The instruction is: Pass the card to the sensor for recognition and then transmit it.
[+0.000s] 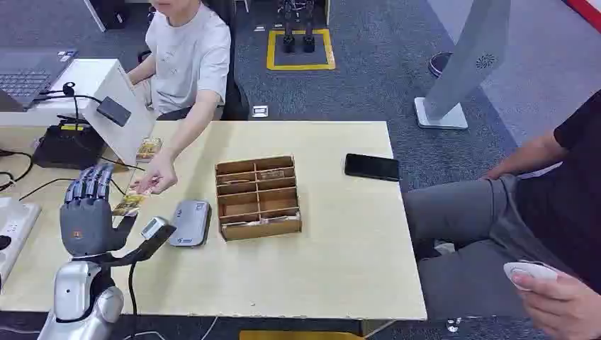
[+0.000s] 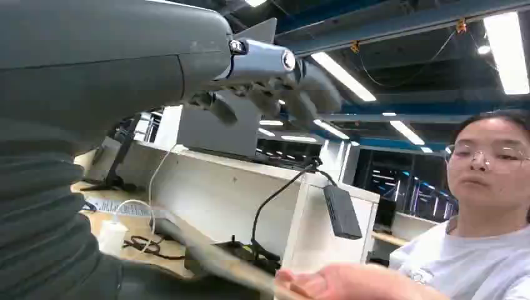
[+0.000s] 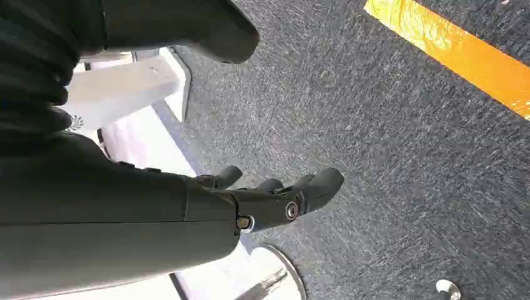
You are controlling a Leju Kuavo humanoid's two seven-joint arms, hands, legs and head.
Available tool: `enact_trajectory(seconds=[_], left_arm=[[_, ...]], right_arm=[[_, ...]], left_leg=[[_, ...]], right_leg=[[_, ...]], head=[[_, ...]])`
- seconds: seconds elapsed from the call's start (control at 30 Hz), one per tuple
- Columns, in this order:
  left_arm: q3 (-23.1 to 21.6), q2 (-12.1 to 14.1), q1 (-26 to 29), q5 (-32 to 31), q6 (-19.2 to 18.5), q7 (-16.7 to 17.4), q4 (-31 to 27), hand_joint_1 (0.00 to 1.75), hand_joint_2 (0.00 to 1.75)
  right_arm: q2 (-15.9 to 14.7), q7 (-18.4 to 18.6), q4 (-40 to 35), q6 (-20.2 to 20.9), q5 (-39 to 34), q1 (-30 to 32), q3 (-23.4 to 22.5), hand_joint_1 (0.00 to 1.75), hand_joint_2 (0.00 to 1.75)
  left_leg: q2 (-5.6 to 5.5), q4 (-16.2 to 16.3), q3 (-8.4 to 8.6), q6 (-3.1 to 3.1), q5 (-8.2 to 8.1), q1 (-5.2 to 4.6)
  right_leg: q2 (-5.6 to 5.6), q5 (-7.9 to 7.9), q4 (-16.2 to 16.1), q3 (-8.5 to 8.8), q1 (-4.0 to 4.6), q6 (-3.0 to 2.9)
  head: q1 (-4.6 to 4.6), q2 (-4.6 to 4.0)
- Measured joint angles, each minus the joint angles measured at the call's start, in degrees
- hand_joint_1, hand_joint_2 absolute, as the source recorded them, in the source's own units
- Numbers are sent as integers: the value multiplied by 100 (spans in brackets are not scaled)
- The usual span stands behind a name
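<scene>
Head view: my left hand is raised over the pale wooden table, fingers upright and apart, holding nothing. The card, yellowish with a printed picture, lies at 1 o'clock from it, just beside my fingers, under the person's hand. A grey sensor sits at 3 o'clock from my hand, a wooden divided box beyond it, and a black phone further right. Grey carpet and a yellow floor square lie behind. No writing is legible.

Left wrist view: my fingers are spread before ceiling lights.

Right wrist view: my right hand hangs over dark carpet, fingers loosely extended, holding nothing.
</scene>
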Motion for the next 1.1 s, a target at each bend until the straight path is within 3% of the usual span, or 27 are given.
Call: enact_trajectory(seconds=[0.3,0.57,0.8,0.93,1.0,1.1], left_arm=[[2,0,21,168,-20,-52,0,175,175],[2,-42,87,766,15,-402,-88,175,175],[0,-66,156,931,13,-492,-160,175,175],[0,-92,190,1343,-7,-774,-210,175,175],[2,-142,189,2021,-254,-962,-265,175,175],[4,-306,116,3129,-980,-868,-317,175,175]], right_arm=[[2,-9,-2,-4,11,-4,-2,0,175],[2,46,-2,-20,55,-8,-2,0,175],[2,52,-2,-17,66,-7,-2,0,175],[2,68,-2,0,107,-7,-2,0,175],[2,66,-2,-15,129,-7,-2,0,175],[2,28,-2,-78,92,-8,-6,0,175]], left_leg=[[0,0,-1,0,0,0],[0,0,-1,0,0,0],[0,0,-1,0,0,0],[0,0,-1,0,0,0],[-1,0,0,0,0,0],[-3,1,-1,0,0,-1]], right_leg=[[-1,0,0,0,0,0],[0,0,0,0,0,0],[-2,0,0,1,0,0],[-1,0,0,0,0,0],[-2,0,0,0,0,0],[-6,0,0,1,-1,0]], head=[[2,2],[0,0],[0,2],[0,0],[0,0],[0,0]])
